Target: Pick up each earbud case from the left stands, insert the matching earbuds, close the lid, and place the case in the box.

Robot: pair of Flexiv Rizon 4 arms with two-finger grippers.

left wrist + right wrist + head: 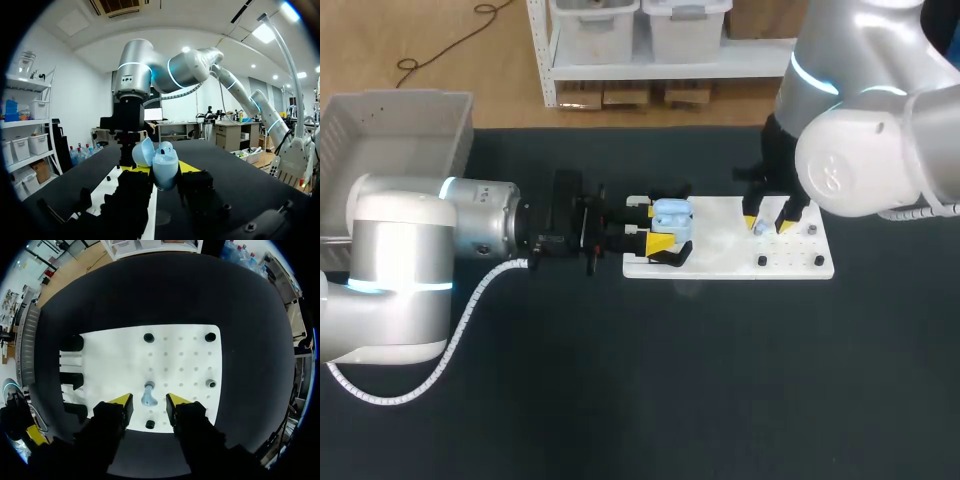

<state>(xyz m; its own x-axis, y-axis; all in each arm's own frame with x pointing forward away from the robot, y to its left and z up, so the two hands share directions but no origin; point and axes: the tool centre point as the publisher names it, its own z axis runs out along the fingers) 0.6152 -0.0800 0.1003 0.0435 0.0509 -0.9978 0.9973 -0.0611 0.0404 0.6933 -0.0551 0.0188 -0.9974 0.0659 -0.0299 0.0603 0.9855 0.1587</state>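
Left gripper pinches the pale-blue earbud case from two sides over the left end of the white board, lid open, presumably held steady to receive its buds. Right gripper, fingers spread, straddles an earbud standing on the board without touching it, apparently poised to grasp. The box sits well apart.

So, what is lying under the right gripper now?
A light blue earbud on the white board, between the open fingers of the right gripper. The board beneath the fingers themselves is hidden.
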